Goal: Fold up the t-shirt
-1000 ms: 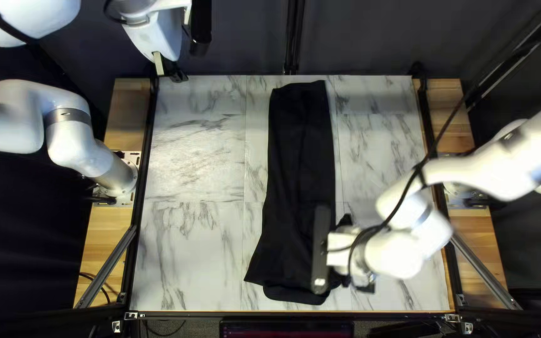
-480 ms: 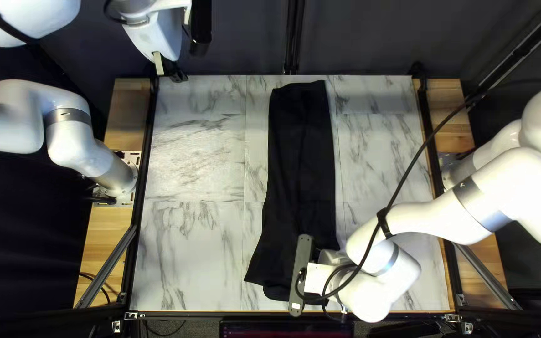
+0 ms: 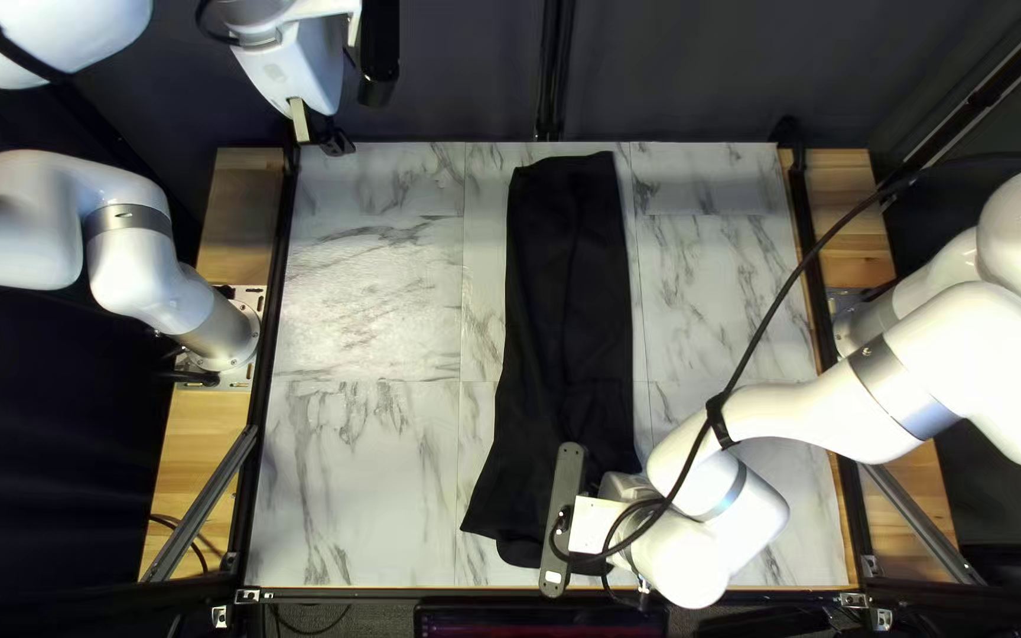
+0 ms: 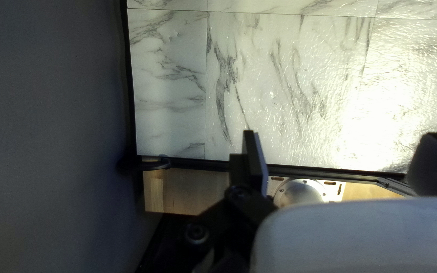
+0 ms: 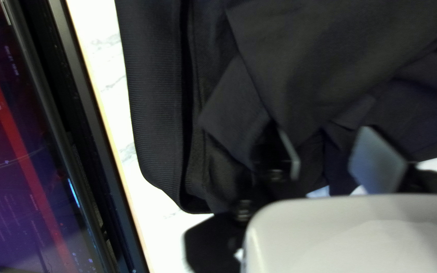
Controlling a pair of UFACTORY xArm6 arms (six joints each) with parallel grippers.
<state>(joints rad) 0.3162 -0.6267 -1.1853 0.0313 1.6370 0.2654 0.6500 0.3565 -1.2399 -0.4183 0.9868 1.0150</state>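
Dark curtain (image 3: 700, 71) hangs behind the marble-patterned table (image 3: 357, 496), and a screen (image 3: 540, 622) sits just beyond its near edge; the black t-shirt (image 3: 567, 284) lies on the middle of the table as a long, narrow strip, running from the far edge down towards the near one. Our left arm (image 3: 56, 219) is off to the side; its hand (image 4: 341, 135) is released and spread wide, grasping nothing, well apart from the cloth. Our right arm (image 3: 782, 414) reaches over the near end of the shirt; the right hand (image 5: 324, 139) is parted too, with dark cloth beneath and about it but none that we can see pinched from both sides.

As we judge it, the lengthwise folding is mostly done, since the body looks narrowed to a strip; the near end seems the less tidy part, where a corner (image 3: 485, 518) flares out at the left of the top left view, and a loose flap (image 5: 238, 96) lies crosswise beside the ribbed band (image 5: 153, 96). We cannot tell whether that band is hem or collar. What remains, we think, is perhaps some neatening there, then doubling the strip end over end into a compact bundle; no such crosswise fold shows.
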